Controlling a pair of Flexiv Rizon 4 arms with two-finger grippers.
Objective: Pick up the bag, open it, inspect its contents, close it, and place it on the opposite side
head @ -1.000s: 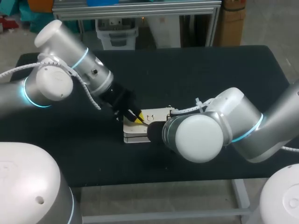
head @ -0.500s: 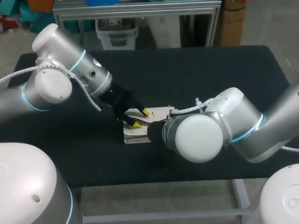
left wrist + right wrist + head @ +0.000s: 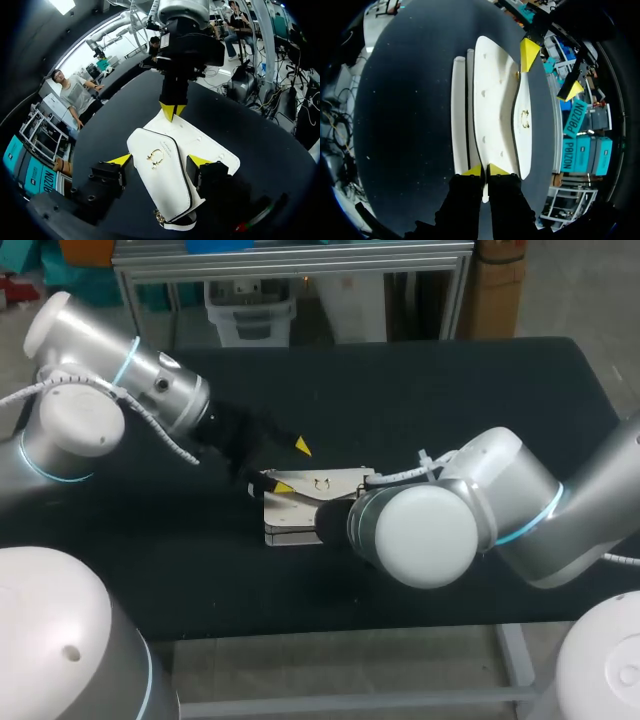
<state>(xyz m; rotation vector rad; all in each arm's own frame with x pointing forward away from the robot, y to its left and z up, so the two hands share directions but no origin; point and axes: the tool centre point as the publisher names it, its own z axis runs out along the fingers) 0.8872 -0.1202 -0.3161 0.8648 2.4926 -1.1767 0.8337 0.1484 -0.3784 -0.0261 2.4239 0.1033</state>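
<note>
- Nearest to me, my right arm point(image 3: 430, 530) is coming in from the right. Its big joint is hiding its own tool in the head view.
- In the right wrist view, the right tool point(image 3: 485, 171) is clenching the bag point(image 3: 495, 100) by the edge facing it. The yellow tips are almost meeting, with a thin white edge pinched between them.
- The bag point(image 3: 300, 512) is lying flat on the black surface point(image 3: 450, 400), around the middle and a little to the left. It is white with dark trim, and its gold clasp point(image 3: 156, 157) is facing up.
- At the bag's far-left end, the left tool point(image 3: 292, 466) is hanging released, with its fingers spread wide.
- In the left wrist view, the left tool point(image 3: 160, 160) is straddling the bag point(image 3: 165, 185), one yellow tip on each side. I cannot tell whether either tip is touching it.
- Beyond that, my left arm point(image 3: 150, 390) is stretching back to the far left of the surface.
</note>
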